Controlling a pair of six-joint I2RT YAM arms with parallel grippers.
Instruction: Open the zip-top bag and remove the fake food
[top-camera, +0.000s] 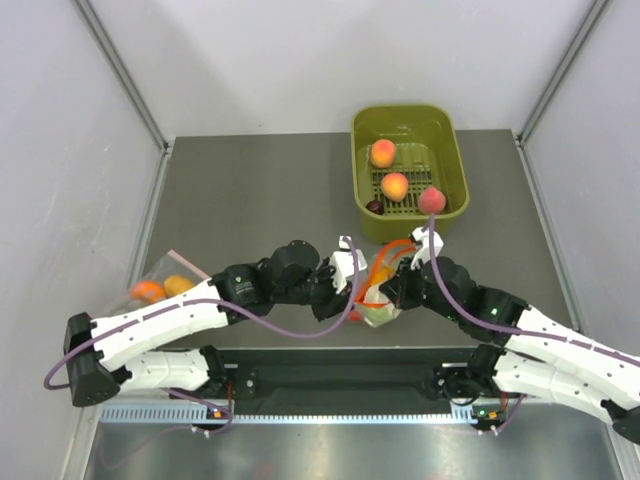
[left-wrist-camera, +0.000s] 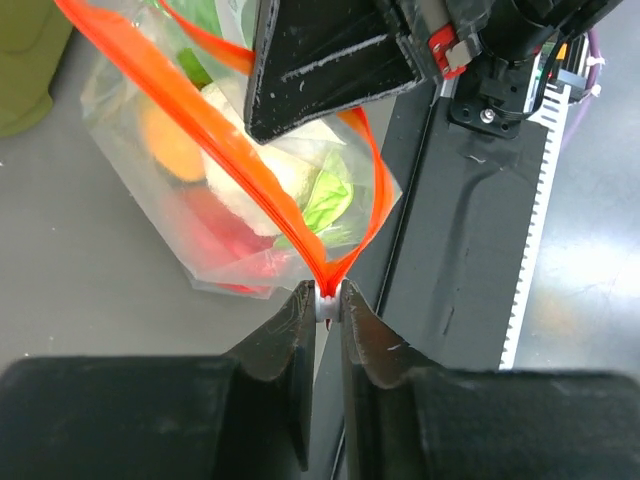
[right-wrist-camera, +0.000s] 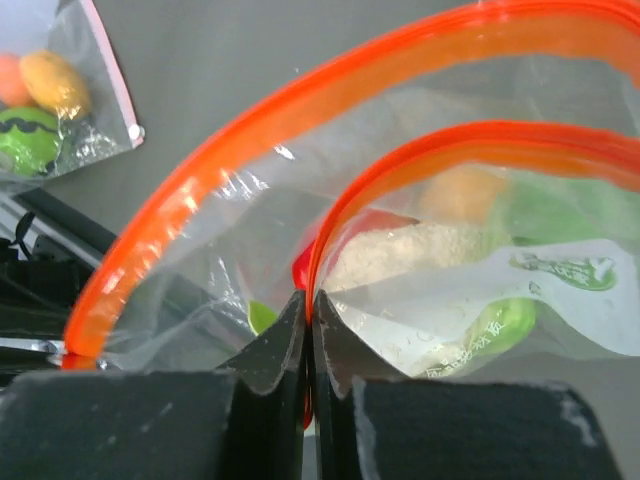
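Observation:
The zip-top bag (top-camera: 379, 303) lies between my two arms near the table's front edge, its orange-red zip strip (right-wrist-camera: 220, 160) parted into two arcs. My left gripper (left-wrist-camera: 328, 303) is slightly open around the end of the strip, where the two lips meet at a small white piece. My right gripper (right-wrist-camera: 309, 300) is shut on one lip of the mouth. The fake food is inside the bag: white cauliflower (right-wrist-camera: 400, 262), a yellow-orange piece (left-wrist-camera: 170, 142), a red piece (left-wrist-camera: 225, 228) and a green piece (right-wrist-camera: 560, 215).
A green bin (top-camera: 452, 140) at the back right holds two peaches and a small dark fruit; a third peach (top-camera: 431, 200) sits at its near rim. A second clear bag (right-wrist-camera: 60, 95) with a pale pink strip lies at the left. The arms' base rail (left-wrist-camera: 470, 230) runs beside the bag.

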